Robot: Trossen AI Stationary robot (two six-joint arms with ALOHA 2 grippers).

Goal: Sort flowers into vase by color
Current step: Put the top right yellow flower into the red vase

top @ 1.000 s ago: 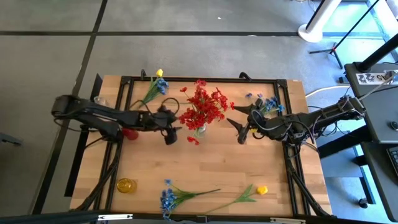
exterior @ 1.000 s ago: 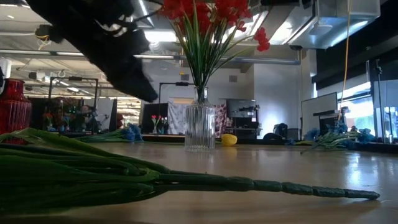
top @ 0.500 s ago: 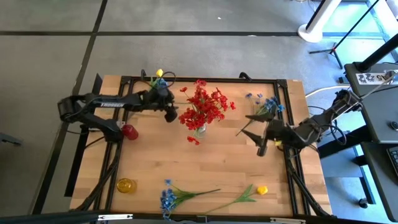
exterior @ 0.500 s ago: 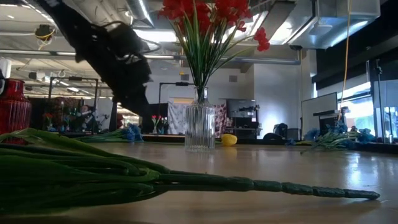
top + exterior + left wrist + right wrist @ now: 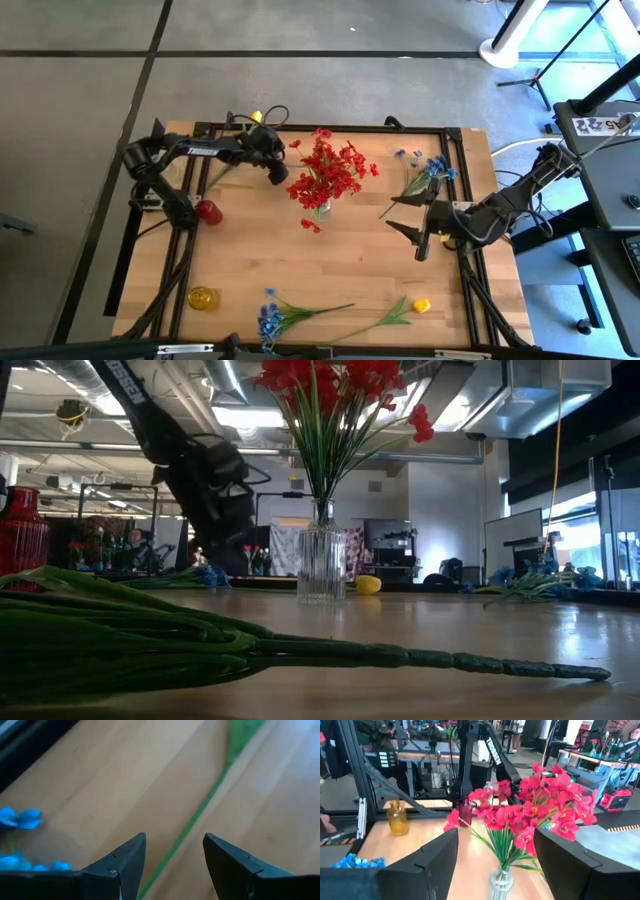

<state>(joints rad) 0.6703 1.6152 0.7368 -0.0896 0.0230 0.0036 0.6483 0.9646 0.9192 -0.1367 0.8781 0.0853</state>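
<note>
Where flowers lie, the wooden table meets grey floor.

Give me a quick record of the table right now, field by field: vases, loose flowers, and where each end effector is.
clear vase: table centre, holding the red flowers
red vase: left side, empty
yellow vase: near left corner, empty
loose flowers: blue and yellow spray far left; blue spray far right; yellow flower behind the clear vase; blue spray and yellow flower at near edge
left end effector: open, over the green stem of the yellow flower behind the clear vase, holding nothing
right end effector: open, empty, right of the clear vase
</note>
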